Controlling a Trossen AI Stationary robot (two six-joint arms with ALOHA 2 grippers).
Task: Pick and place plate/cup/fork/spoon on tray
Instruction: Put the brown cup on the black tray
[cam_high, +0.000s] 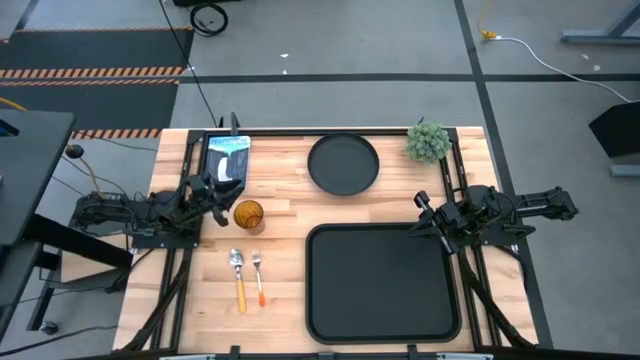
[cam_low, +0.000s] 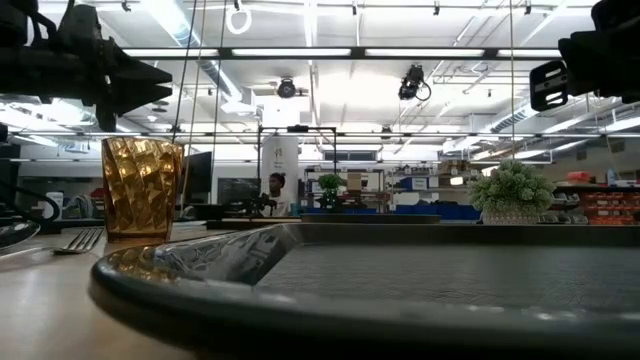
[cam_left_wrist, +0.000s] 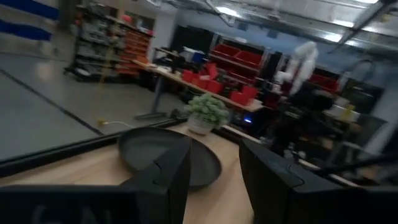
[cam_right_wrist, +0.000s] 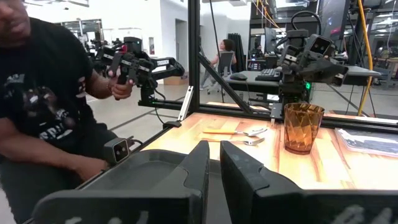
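The tray's (cam_low: 330, 270) raised rim fills the bottom of the low view, closest to the lens, and nothing rests on it in the high view, where it occupies the lower centre-right of the frame. Going left to right in the high view: the left gripper (cam_high: 222, 189) sits at centre-left, its fingers parted with a clear gap in its wrist view, holding nothing, just beside and above the cup (cam_high: 248, 214). Below the cup lie the spoon (cam_high: 238, 276) and, close to its right, the fork (cam_high: 258, 274), nearly parallel. The plate (cam_high: 343, 164) rests at upper centre, apart from the tray. The right gripper (cam_high: 428, 222) hovers at the tray's upper right corner, fingers nearly together with only a narrow slit between them, and empty. The risks, as I judge them: the cup is a light, tall tumbler, so an off-centre approach by the left fingers could tip it toward the cutlery. The spoon and fork lie so close that grasping one may drag the other. The plate's low rim offers little purchase, and a slipped pinch could drop it against the tray's edge.
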